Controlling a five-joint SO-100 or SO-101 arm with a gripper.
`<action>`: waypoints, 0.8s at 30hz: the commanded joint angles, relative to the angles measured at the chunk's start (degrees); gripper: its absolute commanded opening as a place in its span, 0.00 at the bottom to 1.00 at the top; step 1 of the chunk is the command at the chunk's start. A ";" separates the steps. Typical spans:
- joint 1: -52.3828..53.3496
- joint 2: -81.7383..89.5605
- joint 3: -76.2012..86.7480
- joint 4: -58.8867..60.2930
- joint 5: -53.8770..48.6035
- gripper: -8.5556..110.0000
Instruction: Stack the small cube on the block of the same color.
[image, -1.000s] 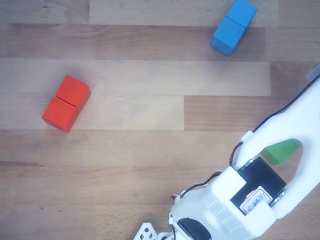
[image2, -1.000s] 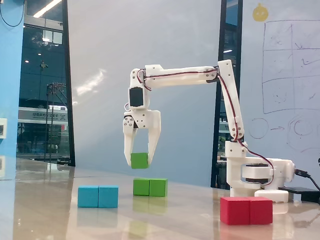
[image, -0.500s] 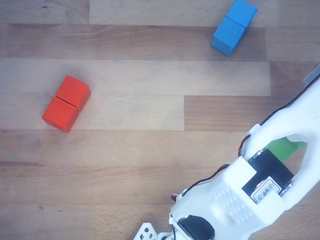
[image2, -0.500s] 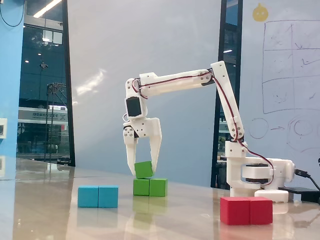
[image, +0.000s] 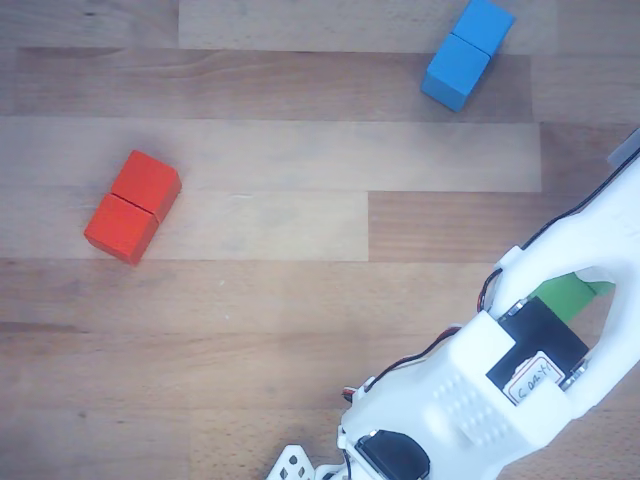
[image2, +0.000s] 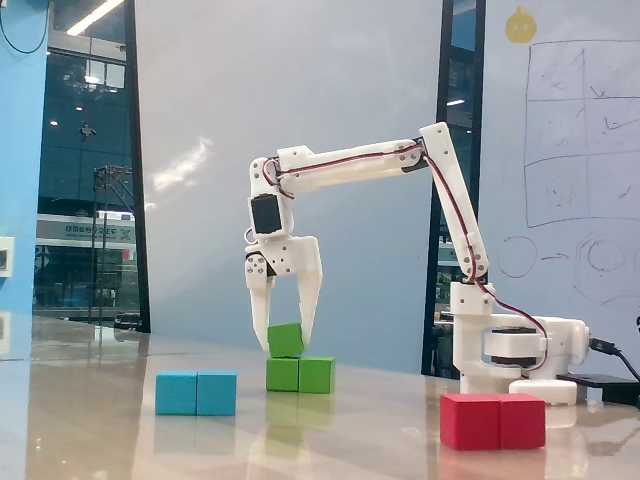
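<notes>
Fixed view, side-on across the table. Arm reaches out leftward from its base, wrist pointing down. Gripper (image2: 285, 345) stands over the block (image2: 300, 375), fingers spread in a narrow V on either side of the small cube (image2: 285, 340).

Small cube: sits on top of the block, on its left half, seemingly a touch askew to the block below. Underside looks to meet the block's top face; no gap visible from this angle.

Fingers: both tips flank the cube, close to its sides. Cannot tell whether they press on it or stand just clear.

Block: lies flat on the table, seam at mid-length, between the blue block (image2: 196, 393) nearer and to the left and the red block (image2: 493, 421) nearer and to the right. Both well apart from it.

Other view, looking down: arm covers the lower right corner. Only a sliver of green (image: 572, 296) shows through a gap in the arm; cannot say which green piece it is. Red block (image: 132, 206) at left, blue block (image: 467, 53) at top, both untouched.

Judgement: placement step, at or near release. Stack looks nearly done.

Next move calls for: spread the fingers wider without dragging the cube sideways, then lift straight up. Risk: a fingertip catches an edge and slides the cube off the left end
</notes>
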 joint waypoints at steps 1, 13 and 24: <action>-0.26 0.62 -4.57 0.97 -0.53 0.27; -0.62 1.93 -5.63 3.87 -0.53 0.33; -13.01 9.76 -5.54 4.22 0.18 0.33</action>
